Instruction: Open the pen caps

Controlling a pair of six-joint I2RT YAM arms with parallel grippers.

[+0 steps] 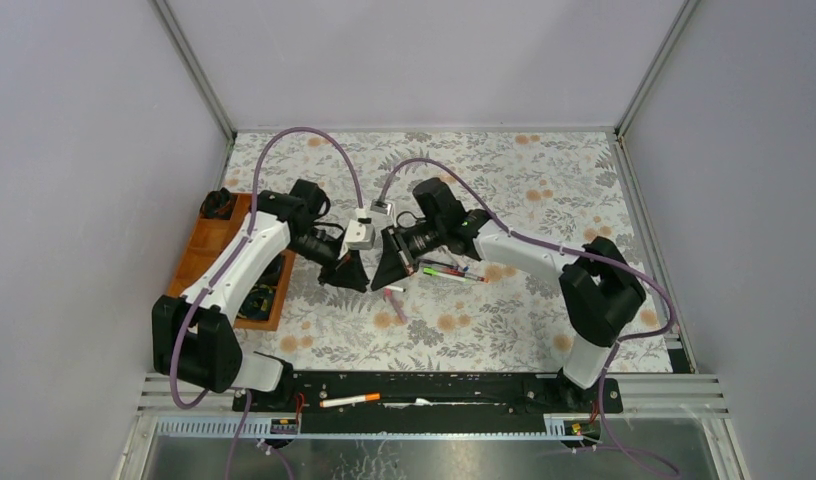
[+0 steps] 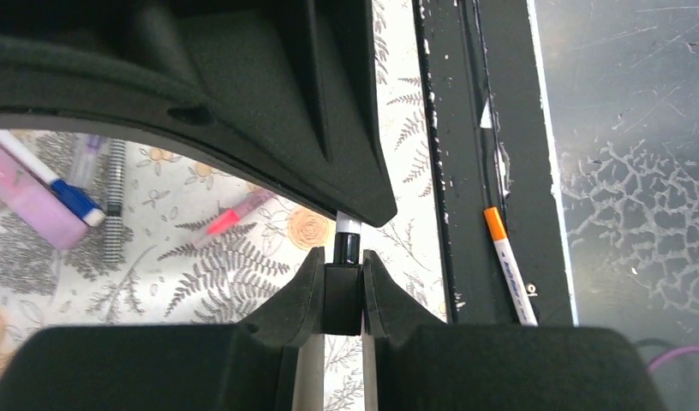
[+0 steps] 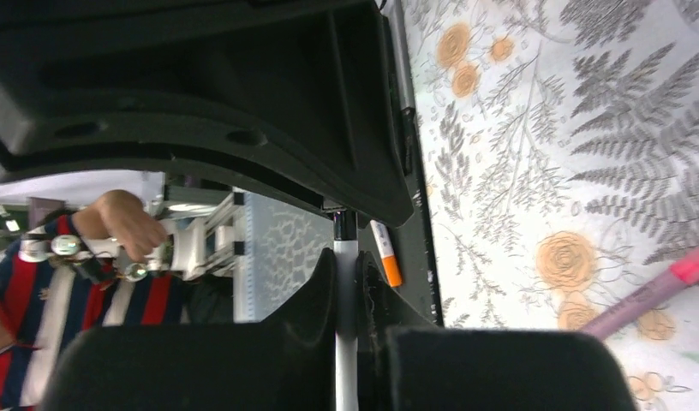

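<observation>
Left hand (image 2: 342, 287) is closed on the black cap (image 2: 341, 301), which is pinched between both fingers in the left wrist view. Right hand (image 3: 346, 287) is closed on the white barrel (image 3: 346, 351) of the same pen, with the barrel running straight up between its fingers. In the top view the two hands meet tip to tip over the middle of the counter (image 1: 544, 180), the left hand on the left. Cap and barrel sit in one line between them. Cannot tell if the cap is seated or already off.

Nearest, beyond the near edge, a person in a red-and-blue striped shirt (image 3: 38, 291) shows in the right wrist view. At the near edge, an orange-capped pen (image 1: 349, 400) lies lengthwise on the black rail (image 1: 474, 385), well apart from both hands.

On the floral counter, a pink-tipped pen (image 1: 396, 304) lies just on the near side of the hands. A small pile of pens (image 1: 452, 270) sits just right of the right hand, with green and red showing. In the left wrist view, a blue-capped pen (image 2: 72, 197) lies against a purple block (image 2: 29, 210).

At the left edge, a wooden tray (image 1: 209, 250) sits partly under the left arm. It holds dark items that are too small to identify.
</observation>
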